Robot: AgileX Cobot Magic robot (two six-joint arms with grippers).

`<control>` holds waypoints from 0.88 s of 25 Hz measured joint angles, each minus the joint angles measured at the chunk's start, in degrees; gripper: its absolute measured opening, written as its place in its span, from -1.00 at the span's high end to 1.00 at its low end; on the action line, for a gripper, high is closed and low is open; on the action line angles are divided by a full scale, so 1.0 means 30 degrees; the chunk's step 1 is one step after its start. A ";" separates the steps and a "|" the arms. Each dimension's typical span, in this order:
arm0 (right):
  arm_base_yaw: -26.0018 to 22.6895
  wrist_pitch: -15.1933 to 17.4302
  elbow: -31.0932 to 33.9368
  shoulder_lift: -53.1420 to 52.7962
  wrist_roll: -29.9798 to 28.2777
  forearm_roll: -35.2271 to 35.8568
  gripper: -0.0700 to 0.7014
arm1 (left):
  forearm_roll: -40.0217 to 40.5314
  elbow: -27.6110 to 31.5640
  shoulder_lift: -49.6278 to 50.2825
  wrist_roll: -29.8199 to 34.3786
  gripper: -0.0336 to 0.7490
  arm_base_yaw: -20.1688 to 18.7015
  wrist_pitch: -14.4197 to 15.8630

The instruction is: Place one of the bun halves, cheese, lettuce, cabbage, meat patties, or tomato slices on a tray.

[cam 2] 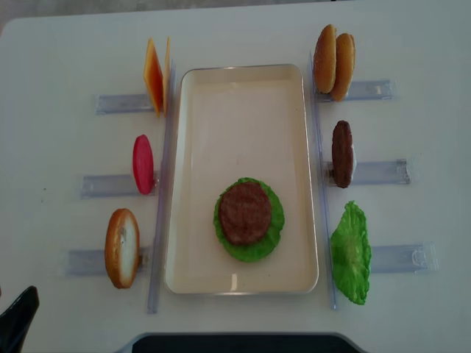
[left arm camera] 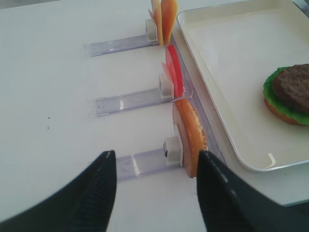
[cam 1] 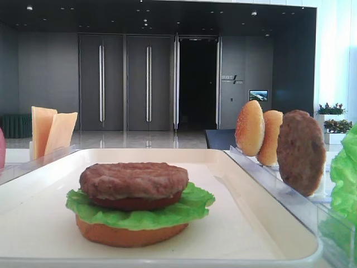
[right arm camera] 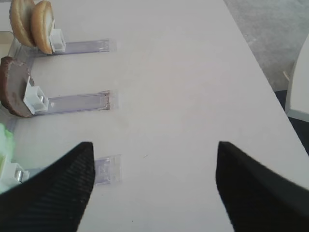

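The cream tray (cam 2: pixel 243 70) holds a stack near its front: a flat bun half (cam 1: pixel 131 234), lettuce (cam 1: pixel 139 209) and a meat patty (cam 2: pixel 245 213) on top. Left of the tray, cheese (cam 2: pixel 154 73), a tomato slice (cam 2: pixel 143 164) and a bun half (cam 2: pixel 122 248) stand on edge in holders. On the right stand two bun halves (cam 2: pixel 333 62), a second patty (cam 2: pixel 342 153) and a lettuce leaf (cam 2: pixel 350 252). My left gripper (left arm camera: pixel 156 154) is open, with the bun half (left arm camera: pixel 190 137) just beyond its right fingertip. My right gripper (right arm camera: pixel 155 144) is open over bare table.
Clear acrylic holders (cam 2: pixel 379 170) stick out from both long sides of the tray, with thin strips (cam 2: pixel 160 184) along its edges. The table's right edge (right arm camera: pixel 270 82) runs close to the right gripper. A dark object (cam 2: pixel 235 343) sits at the table's front edge.
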 joint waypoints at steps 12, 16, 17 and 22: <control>0.0000 -0.0038 0.0014 0.0000 -0.0016 0.0000 -0.48 | 0.0000 0.0000 0.0000 0.0000 -0.13 0.0000 0.0000; 0.0000 -0.0038 0.0014 0.0000 -0.0016 0.0000 -0.48 | 0.0000 0.0000 0.0000 0.0000 -0.13 0.0000 0.0000; 0.0000 -0.0038 0.0014 0.0000 -0.0016 0.0000 -0.48 | 0.0000 0.0000 0.0000 0.0000 -0.13 0.0000 0.0000; 0.0000 -0.0038 0.0014 0.0000 -0.0016 0.0000 -0.48 | 0.0000 0.0000 0.0000 0.0000 -0.13 0.0000 0.0000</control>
